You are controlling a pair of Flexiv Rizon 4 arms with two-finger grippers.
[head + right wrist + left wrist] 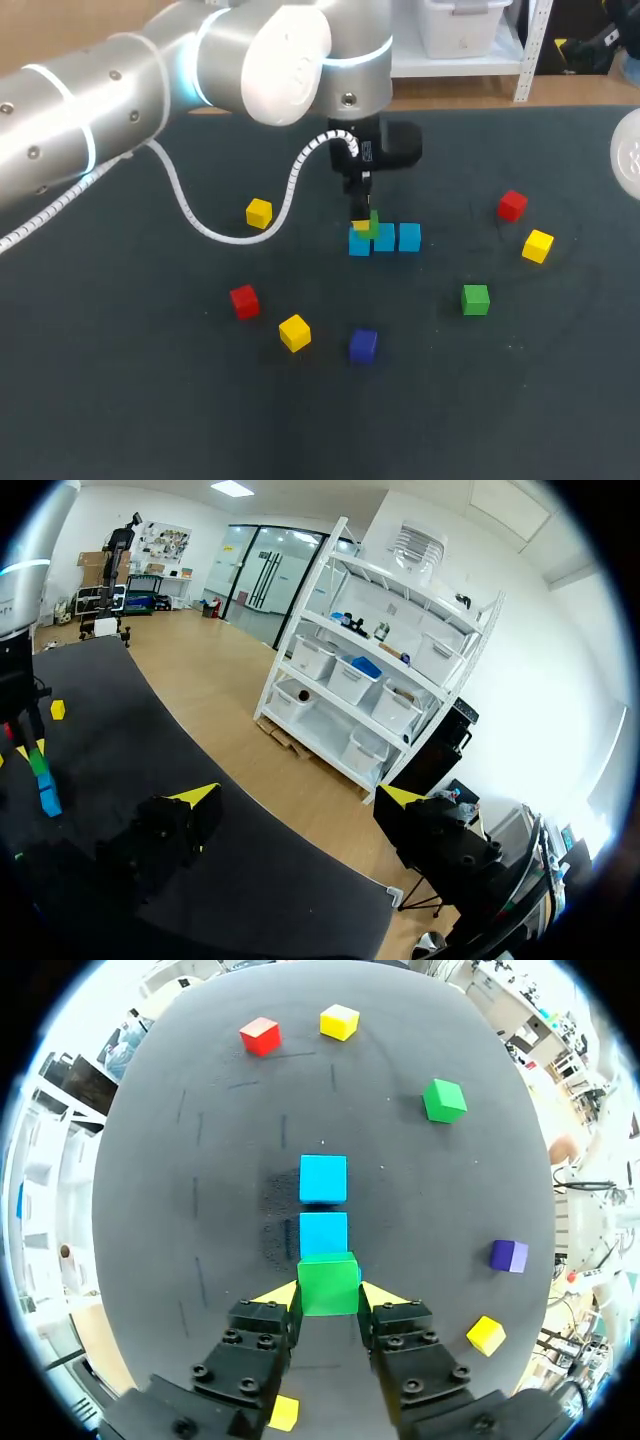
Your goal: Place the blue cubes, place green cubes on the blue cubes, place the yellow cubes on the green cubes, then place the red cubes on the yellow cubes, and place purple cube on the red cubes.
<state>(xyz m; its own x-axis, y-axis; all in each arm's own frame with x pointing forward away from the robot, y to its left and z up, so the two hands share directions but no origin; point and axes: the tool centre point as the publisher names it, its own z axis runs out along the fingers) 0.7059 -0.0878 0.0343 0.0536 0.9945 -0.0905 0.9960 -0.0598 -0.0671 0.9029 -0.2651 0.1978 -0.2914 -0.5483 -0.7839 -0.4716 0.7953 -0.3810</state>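
Observation:
Three blue cubes (396, 238) lie in a row at the table's middle. My left gripper (366, 226) is shut on a green cube (373, 221) over the gap between the row's left-end and middle cubes. I cannot tell whether it touches them. In the left wrist view the green cube (328, 1283) sits between the yellow fingertips (277, 1295) of the left gripper (328, 1298) and hides that end cube. Two blue cubes (323, 1205) show ahead of it. My right gripper (300, 795) stands open and empty, out past the table's edge.
Loose cubes are scattered round the row: yellow ones (259, 213) (294, 332) (537, 245), red ones (244, 300) (512, 205), a second green cube (475, 298) and a purple cube (363, 345). The left arm's white cable (190, 215) loops low over the table.

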